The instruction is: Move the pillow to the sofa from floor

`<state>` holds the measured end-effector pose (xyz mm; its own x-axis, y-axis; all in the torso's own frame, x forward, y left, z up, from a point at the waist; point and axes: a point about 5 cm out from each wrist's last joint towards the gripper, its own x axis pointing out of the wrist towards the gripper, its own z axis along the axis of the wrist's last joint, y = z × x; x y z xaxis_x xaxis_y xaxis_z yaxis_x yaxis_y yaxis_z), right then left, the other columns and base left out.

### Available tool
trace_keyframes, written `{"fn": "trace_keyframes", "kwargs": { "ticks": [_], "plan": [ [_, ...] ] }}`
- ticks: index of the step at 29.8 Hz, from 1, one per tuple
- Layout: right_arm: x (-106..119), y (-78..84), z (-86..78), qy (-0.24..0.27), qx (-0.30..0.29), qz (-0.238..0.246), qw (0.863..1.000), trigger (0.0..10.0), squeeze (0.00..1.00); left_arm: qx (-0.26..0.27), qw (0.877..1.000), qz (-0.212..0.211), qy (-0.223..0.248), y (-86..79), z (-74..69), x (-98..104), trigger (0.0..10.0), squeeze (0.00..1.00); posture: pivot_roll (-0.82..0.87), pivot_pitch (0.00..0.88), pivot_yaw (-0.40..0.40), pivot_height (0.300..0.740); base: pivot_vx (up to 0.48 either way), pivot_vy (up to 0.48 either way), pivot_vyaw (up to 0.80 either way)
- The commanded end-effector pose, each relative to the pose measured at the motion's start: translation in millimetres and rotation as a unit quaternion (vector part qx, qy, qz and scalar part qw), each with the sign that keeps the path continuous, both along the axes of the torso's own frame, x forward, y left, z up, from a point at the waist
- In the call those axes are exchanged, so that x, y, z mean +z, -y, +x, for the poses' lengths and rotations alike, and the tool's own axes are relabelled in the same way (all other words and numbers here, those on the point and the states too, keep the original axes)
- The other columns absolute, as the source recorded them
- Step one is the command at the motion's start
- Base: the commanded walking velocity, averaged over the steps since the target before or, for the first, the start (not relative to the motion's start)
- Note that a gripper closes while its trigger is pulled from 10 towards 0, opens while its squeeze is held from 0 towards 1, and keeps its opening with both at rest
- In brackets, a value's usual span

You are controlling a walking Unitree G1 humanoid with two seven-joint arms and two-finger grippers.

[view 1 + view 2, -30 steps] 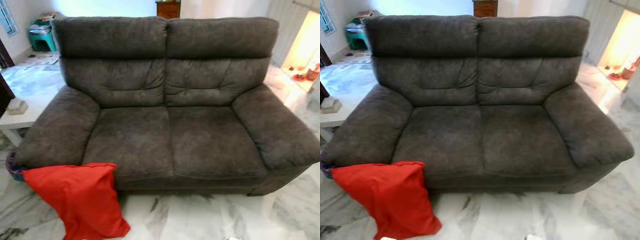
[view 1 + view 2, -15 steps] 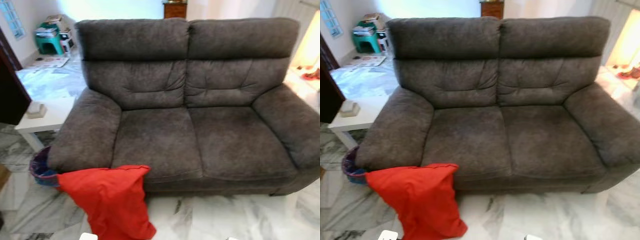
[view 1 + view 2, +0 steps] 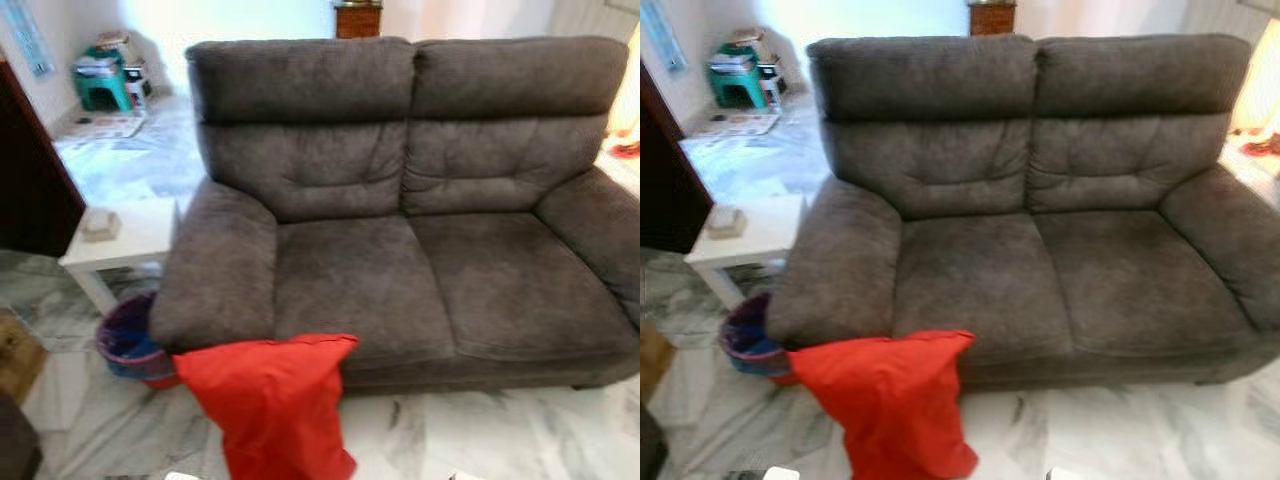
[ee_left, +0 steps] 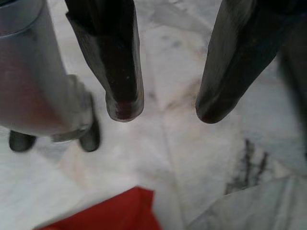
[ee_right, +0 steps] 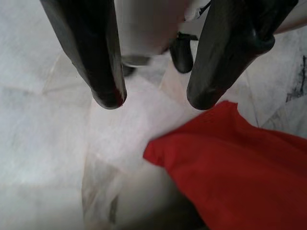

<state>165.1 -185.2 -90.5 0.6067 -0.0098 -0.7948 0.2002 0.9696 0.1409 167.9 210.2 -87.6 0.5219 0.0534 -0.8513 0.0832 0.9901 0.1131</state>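
1. Two head views show the same scene: a red pillow (image 3: 272,405) stands on the marble floor (image 3: 480,430), leaning against the front of the dark grey sofa (image 3: 400,250) below its left armrest. Its top edge touches the seat's front edge. Both seat cushions are bare.
2. Beside the sofa's left armrest sits a small white bench (image 3: 120,240) with a small object on it, and a round basket (image 3: 128,340) rests on the floor between the bench and the pillow.
3. From my left wrist, my left tool (image 4: 163,108) hangs above the floor with its two black fingers (image 4: 120,72) spread apart, holding nothing. A corner of the red pillow shows below them, apart from the fingertips.
4. From my right wrist, my right tool (image 5: 156,100) also has its fingers (image 5: 96,62) parted and empty. The pillow lies close under it on the pale floor, one finger just beside the red corner; I cannot tell whether they touch.
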Motion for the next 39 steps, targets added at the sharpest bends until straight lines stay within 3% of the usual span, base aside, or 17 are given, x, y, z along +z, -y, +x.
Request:
{"fn": "trace_keyframes", "kwargs": {
  "ticks": [1,13,27,39],
  "plan": [
    [-2,3.3,-5.3,-0.011,-0.008,-0.002,1.0,10.0,0.0,0.0,1.0,0.001,-0.011,-0.9,-5.9,-3,10.0,0.0,-0.02,0.059,0.06,0.74,0.0,0.412,0.0],
    [-2,1.7,-5.1,-0.009,-0.009,0.001,1.0,10.0,0.0,0.001,1.0,-0.003,0.003,-6.0,-0.3,1,10.0,0.0,-0.02,0.06,0.065,0.74,0.0,0.0,0.0],
    [-2,3.1,-4.8,-0.009,-0.006,-0.005,1.0,10.0,0.0,0.004,1.0,-0.01,0.008,0.7,2.5,1,10.0,0.0,-0.03,0.052,0.032,0.74,0.035,0.0,0.0],
    [1,14.9,-2.7,-0.009,0.029,-0.028,0.999,10.0,0.0,0.023,0.999,-0.032,0.019,21.9,5.8,-1,10.0,0.0,-0.04,0.033,-0.021,0.74,0.264,0.0,0.0]
  ]
}}
